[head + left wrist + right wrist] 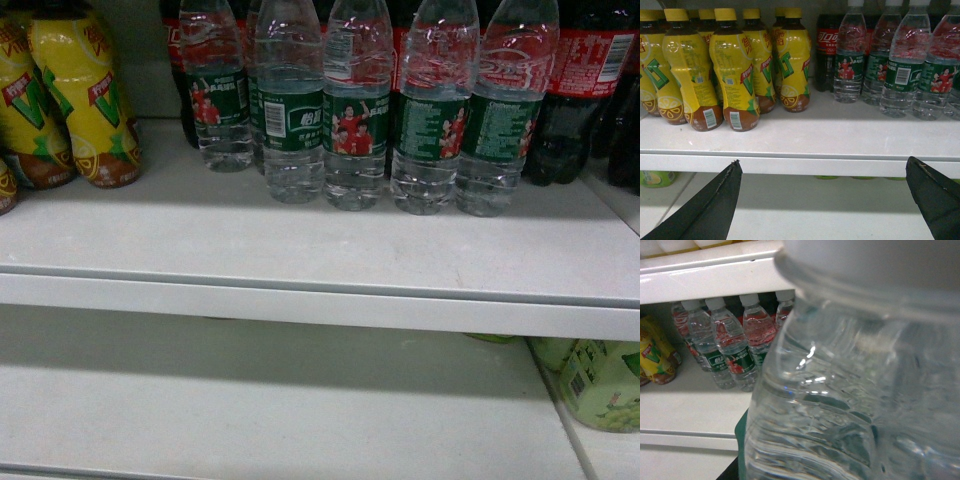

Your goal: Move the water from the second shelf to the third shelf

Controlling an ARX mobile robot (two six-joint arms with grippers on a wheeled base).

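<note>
A clear water bottle point(855, 380) fills the right wrist view, seemingly held by the right gripper, though its jaws are hidden, so the grip cannot be confirmed. More water bottles point(360, 110) stand in a row on the shelf point(300, 250). The left gripper point(825, 200) hangs open, empty. The carrying step appears underway; next, lower the bottle onto the shelf below point(250, 410).

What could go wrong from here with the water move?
1. A water bottle fills the right wrist view and hides the right claw. The grip can't be checked, so the bottle may slip.
2. With that view mostly blocked, placement relies on the head view, and the bottle could clip the shelf edge.
3. Green bottles sit at the right of the lower shelf. Setting down near them might knock them.
</note>
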